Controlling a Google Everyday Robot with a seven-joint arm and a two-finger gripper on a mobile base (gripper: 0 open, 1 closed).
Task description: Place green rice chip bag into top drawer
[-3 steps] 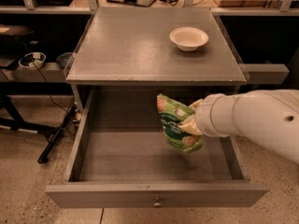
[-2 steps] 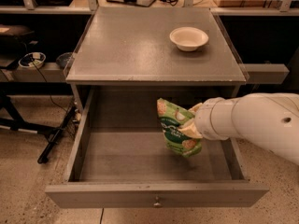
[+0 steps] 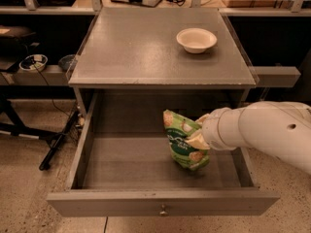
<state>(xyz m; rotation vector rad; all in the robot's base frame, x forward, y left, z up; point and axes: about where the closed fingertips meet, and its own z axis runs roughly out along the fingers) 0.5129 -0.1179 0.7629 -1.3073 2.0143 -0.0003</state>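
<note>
Since the earlier frame, the green rice chip bag (image 3: 181,141) and the gripper (image 3: 198,140) holding it are sitting slightly lower and nearer the front of the top drawer (image 3: 146,203); the drawer and everything else are staying in place.

1. Position. The bag is standing roughly upright inside the open drawer, right of centre, with its lower edge at or just above the drawer floor; contact cannot be confirmed. The white arm (image 3: 262,132) is reaching in from the right, over the drawer's right wall.

2. Grip. The gripper is pressing against the bag's right side, about mid-height. 1 pale finger (image 3: 198,141) is lying across the bag's face and the other is hidden behind it, so the fingers are judged to be clamping the pouch rather than standing wide.

3. Handling. The bag is looking light, soft and air-filled, with a glossy film that is likely slippery. Its contents are probably brittle, so a hard squeeze is risking crushed chips. The side edge or the top seam is offering the safest hold, and the present side grip is looking adequate. On release the pouch is likely to tip over, which is harmless here.

4. Markings. White lettering is showing on the green face, together with pictures of tan round chips; no brand or word is legible.

5. Surroundings. 1 white bowl (image 3: 196,39) is resting on the grey tabletop (image 3: 141,47), well apart from the bag. The knob (image 3: 163,210) is sitting at the centre of the drawer front.
</note>
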